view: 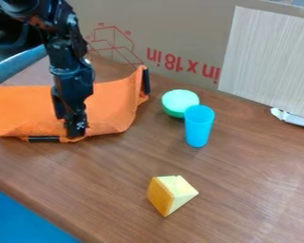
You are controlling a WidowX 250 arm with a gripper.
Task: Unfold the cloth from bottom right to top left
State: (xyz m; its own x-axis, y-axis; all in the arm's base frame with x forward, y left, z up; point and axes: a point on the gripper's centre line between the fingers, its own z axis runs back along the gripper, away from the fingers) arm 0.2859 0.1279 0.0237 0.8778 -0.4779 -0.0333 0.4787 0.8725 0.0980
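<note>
An orange cloth (110, 102) lies at the left of the brown table, its right corner raised near the cardboard. One black strip shows at that raised corner, another along the cloth's front edge. My black gripper (76, 129) points down over the front part of the cloth, just right of the front strip, its lower end close to or touching the fabric. The arm hides part of the cloth's middle.
Right of the cloth stand a green bowl-like object (179, 102) and a blue cup (198, 126). A yellow-orange wedge (170, 193) sits nearer the front. Cardboard (174, 28) and a pale striped panel (269, 61) border the back.
</note>
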